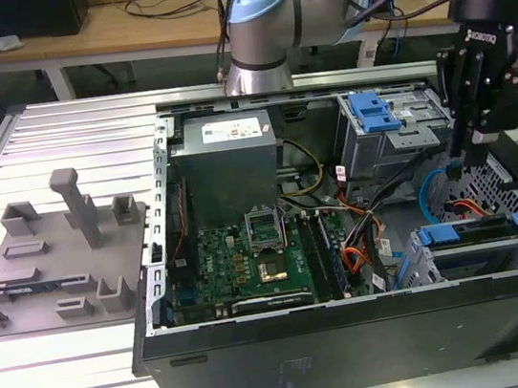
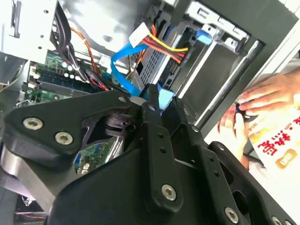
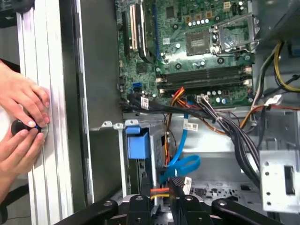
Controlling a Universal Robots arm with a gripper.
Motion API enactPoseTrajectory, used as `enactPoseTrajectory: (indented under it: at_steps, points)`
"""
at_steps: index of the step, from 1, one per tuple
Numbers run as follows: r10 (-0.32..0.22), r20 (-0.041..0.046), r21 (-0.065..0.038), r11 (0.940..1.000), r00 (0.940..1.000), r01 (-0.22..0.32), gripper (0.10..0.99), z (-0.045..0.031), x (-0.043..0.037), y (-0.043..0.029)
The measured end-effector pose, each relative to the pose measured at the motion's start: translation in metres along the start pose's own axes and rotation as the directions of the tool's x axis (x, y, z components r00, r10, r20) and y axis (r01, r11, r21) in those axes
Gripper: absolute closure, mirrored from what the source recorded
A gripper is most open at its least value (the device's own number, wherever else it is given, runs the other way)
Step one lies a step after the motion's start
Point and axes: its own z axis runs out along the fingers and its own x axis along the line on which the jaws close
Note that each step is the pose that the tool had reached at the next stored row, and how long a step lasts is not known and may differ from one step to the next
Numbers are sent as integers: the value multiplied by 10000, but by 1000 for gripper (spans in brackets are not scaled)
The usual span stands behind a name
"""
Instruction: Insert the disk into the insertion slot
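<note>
Gripper (image 3: 159, 183) at bottom centre of first wrist view, fingers slightly apart, nothing clamped. Disk (image 1: 467, 230) sat in insertion slot (image 1: 414, 264), lower right of exterior view. Risk: blue cable (image 3: 180, 164) beside the tips could snag and tug its connector.

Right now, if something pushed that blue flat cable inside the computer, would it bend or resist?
Probably floppy: the blue flat cable curls in a loose loop in the first wrist view, so a push would likely just fold it aside. It looks thin and ribbon-like, so it is likely light. It might spring back a little, since it seems to be held at its ends.
</note>
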Motion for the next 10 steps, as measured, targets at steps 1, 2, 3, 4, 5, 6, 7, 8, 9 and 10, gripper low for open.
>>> enactPoseTrajectory:
  at_steps: [1, 2, 3, 4, 5, 6, 7, 8, 9, 10]
  points:
    - [0, -52, 0, 10000, 10000, 0, 784, 5, -1, 5]
    - [0, -117, 2, 10000, 9999, 0, 784, 13, -4, 11]
    - [0, -161, 5, 10000, 9999, 0, 784, 20, -7, 17]
    - [1, -226, 9, 10000, 9997, -1, 784, 35, -16, 29]
    - [2, -291, 14, 10000, 9996, -2, 784, 49, -25, 38]
    - [3, -322, 16, 10000, 9995, -2, 784, 53, -29, 42]
    - [3, -345, 18, 10000, 9994, -2, 784, 57, -31, 44]
    - [0, -388, 21, 10000, 9992, 1, 784, 63, -34, 47]
    - [-8, -422, 26, 10000, 9991, 9, 784, 67, -35, 49]
    - [-30, -463, 35, 10000, 9989, 32, 784, 76, -38, 56]
